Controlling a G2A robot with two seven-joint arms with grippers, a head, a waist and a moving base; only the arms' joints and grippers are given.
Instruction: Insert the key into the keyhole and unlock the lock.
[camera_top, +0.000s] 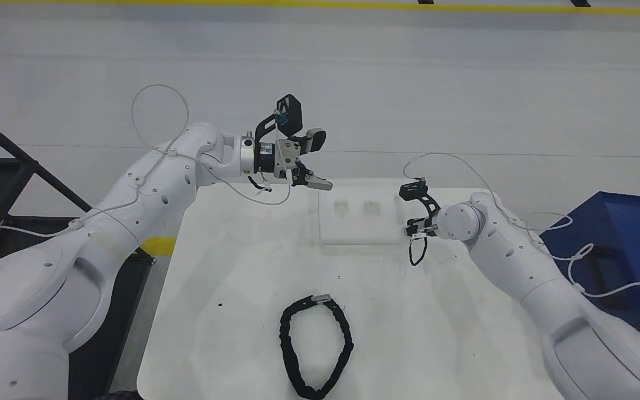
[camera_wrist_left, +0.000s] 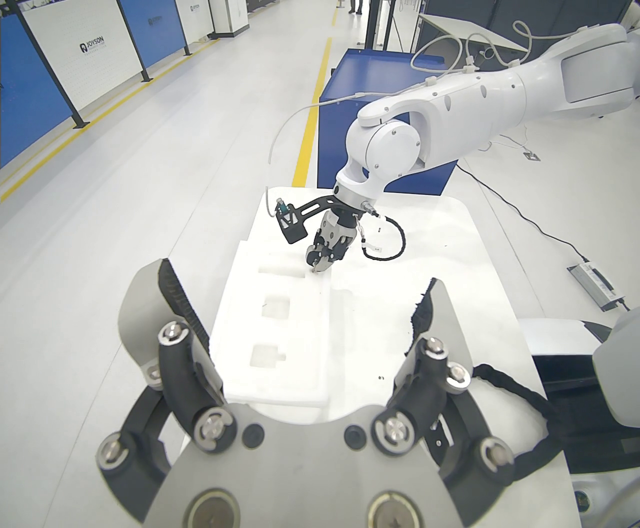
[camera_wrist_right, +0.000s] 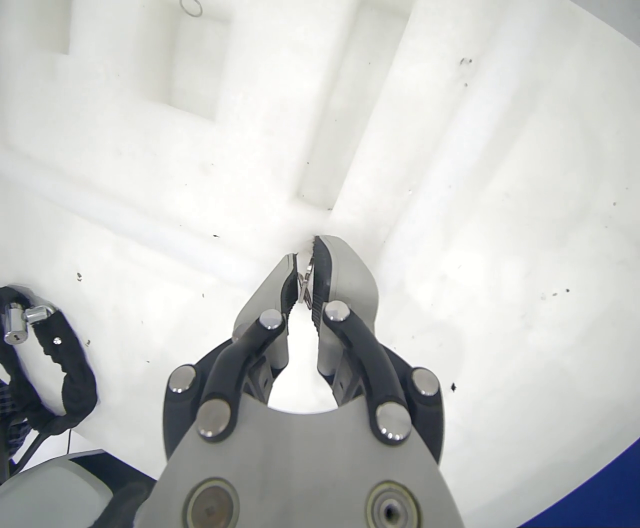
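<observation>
A black chain lock lies in a loop near the table's front; its silver lock cylinder shows a keyhole. My right gripper is shut on a small metal key, held low at the right end of a white foam tray. From above, that right gripper sits beside the foam tray, well behind the chain. My left gripper hangs open and empty above the tray's back left corner. In the left wrist view, its fingers stand wide apart, facing the right gripper.
The white table carries the foam tray with shallow recesses; a thin wire ring lies in one. A blue cabinet stands off the table's right edge. A black frame stands at the left.
</observation>
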